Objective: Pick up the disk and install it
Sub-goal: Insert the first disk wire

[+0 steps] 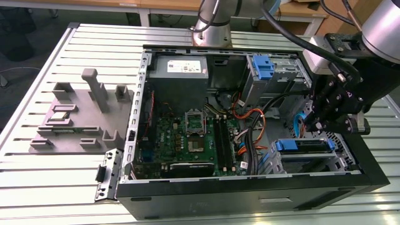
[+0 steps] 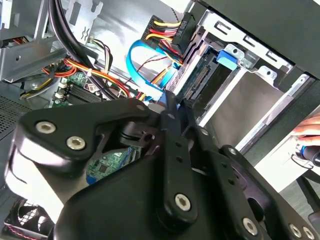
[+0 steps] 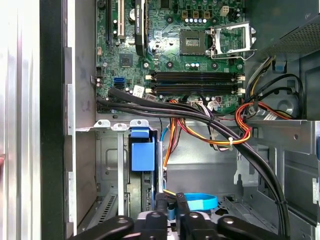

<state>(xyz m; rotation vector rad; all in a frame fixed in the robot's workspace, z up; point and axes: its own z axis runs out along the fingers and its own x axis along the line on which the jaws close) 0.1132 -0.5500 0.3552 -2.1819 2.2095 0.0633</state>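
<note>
The black fingers [image 3: 181,207] are drawn close together with a thin slit between them, and no part of the disk sits in that slit. Whether they nip the light-blue flat cable [image 3: 201,202] that loops right beside their tips, I cannot tell. In the second wrist view the fingers [image 2: 170,107] read as one narrow black blade.

The flat silver metal disk in blue plastic rails [image 1: 302,146] stands apart from the fingers [image 1: 314,123]. It is seated in the grey sheet-metal drive cage [image 1: 342,161] just below and beyond them. Its blue tab [image 3: 142,156] lies ahead of the fingertips, and its connector edge [image 2: 200,82] faces them.

The arm comes in from the exterior view's right. Its wrist is tipped down into the open black computer case [image 1: 250,194] on the grey slatted metal table [image 1: 50,173]. Farther past the fingers lie a bundle of black and orange wires [image 3: 210,122] and the green motherboard [image 3: 195,55].
</note>
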